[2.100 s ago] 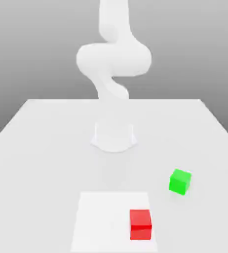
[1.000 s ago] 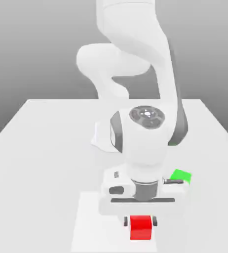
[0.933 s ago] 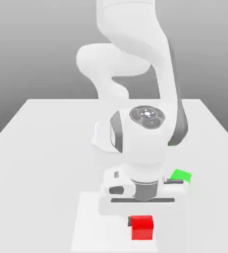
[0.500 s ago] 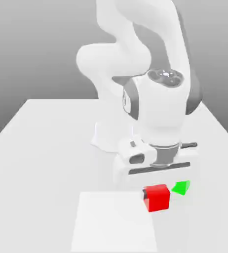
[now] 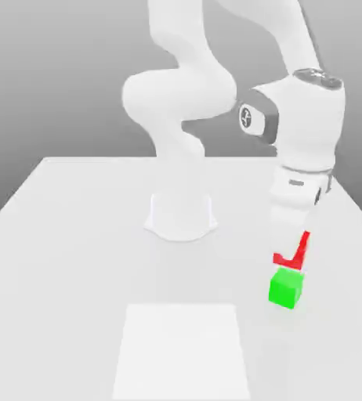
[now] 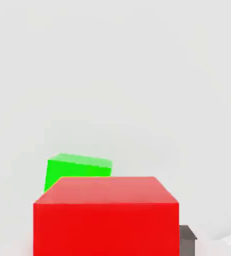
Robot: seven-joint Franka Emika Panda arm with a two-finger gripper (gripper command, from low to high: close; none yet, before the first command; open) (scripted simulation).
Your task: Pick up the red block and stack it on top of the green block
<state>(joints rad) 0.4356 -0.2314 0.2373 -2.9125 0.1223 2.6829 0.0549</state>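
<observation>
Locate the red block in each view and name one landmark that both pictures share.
Exterior view: the red block hangs under the arm's hand toward the exterior view's right, just above the green block.
Hand view: the red block sits large in the foreground, part of the green block showing behind it.
Shared landmark: the green block.

Red block [image 5: 295, 254], tilted, hangs just above the green block [image 5: 285, 288].
</observation>
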